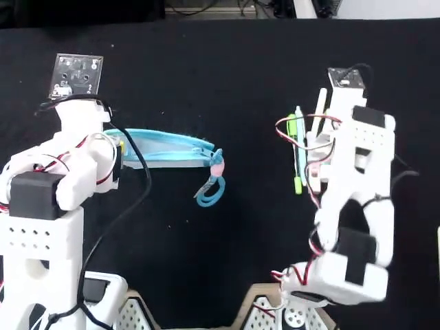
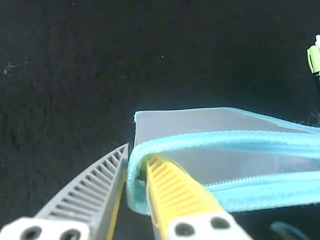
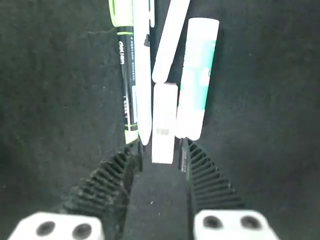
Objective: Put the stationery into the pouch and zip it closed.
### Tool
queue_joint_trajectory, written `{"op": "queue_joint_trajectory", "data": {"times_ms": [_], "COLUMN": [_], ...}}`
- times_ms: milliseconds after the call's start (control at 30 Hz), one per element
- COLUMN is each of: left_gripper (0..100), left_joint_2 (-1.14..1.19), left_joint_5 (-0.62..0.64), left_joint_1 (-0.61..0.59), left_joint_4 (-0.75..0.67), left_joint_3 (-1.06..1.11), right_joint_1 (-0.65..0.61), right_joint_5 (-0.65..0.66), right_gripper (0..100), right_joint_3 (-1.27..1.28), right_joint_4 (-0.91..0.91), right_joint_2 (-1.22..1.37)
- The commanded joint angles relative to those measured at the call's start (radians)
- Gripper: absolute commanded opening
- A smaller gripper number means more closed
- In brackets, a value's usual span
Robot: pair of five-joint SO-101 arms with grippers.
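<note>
1. Left claw (image 2: 137,155) is at the end of the pouch (image 2: 210,125), nearly closed. It pinches the blue rim between its grey finger (image 2: 95,187) on the outside and its yellow finger (image 2: 172,192), which pokes into the mouth.
2. The zip (image 2: 260,192) is parted here, and its two blue tapes run off apart from each other.
3. From above, the pouch (image 1: 161,148) is held up by one end over the black cloth (image 1: 227,82), left of centre. The left claw (image 1: 118,152) is at its left end, and a blue loop (image 1: 210,191) trails off its right end.
4. Well over to the right lies the stationery, packed side by side: green pen (image 3: 122,75), white pen (image 3: 142,70), white stick (image 3: 170,40) and glue stick (image 3: 197,75). A white block (image 3: 164,122) sits at the near end of the stick.
5. Right claw (image 3: 159,152) hangs low over that bundle, parted less than halfway and holding nothing. One dark finger (image 3: 120,167) is beside the pen tips, and the other (image 3: 200,162) is just under the glue stick. The near end of the block sits in the gap between the tips.
6. In the high view the green pen (image 1: 297,155) shows beside the right claw (image 1: 309,161), with the white stick (image 1: 320,110) angling away beyond it.
</note>
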Motion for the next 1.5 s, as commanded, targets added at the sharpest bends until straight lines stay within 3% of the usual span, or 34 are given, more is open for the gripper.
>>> {"op": "queue_joint_trajectory", "data": {"times_ms": [0,267,567,767,967,1067,1167,1367,1467], "left_gripper": [3,11,10,3,16,15,12,3,3], "left_joint_2": [0.008,0.008,0.008,0.008,0.021,0.009,0.008,0.009,0.008], "left_joint_5": [0.009,0.009,0.009,-0.002,-0.198,-0.316,-0.37,-0.365,-0.328], "left_joint_1": [0.007,0.005,0.007,0.007,0.005,0.005,0.002,0.005,0.005], "left_joint_4": [-0.005,-0.006,-0.008,0.002,-0.005,-0.003,0.002,-0.006,-0.009], "left_joint_3": [0.039,0.031,0.021,-0.108,-0.104,-0.07,-0.071,-0.068,-0.077], "right_joint_1": [0.021,0.025,0.028,0.028,0.028,0.021,0.005,-0.095,-0.176], "right_joint_5": [-0.002,-0.003,-0.008,-0.002,0.0,0.0,0.002,0.002,0.002], "right_gripper": [11.4,11.4,11.4,11.4,11.3,11.3,11.3,11.3,11.5], "right_joint_3": [-0.125,-0.262,-0.325,-0.326,-0.331,-0.328,-0.309,-0.153,-0.041], "right_joint_4": [-0.023,0.035,0.058,0.094,0.121,0.137,0.172,0.201,0.198], "right_joint_2": [0.065,0.245,0.285,0.289,0.285,0.272,0.196,-0.159,-0.361]}}
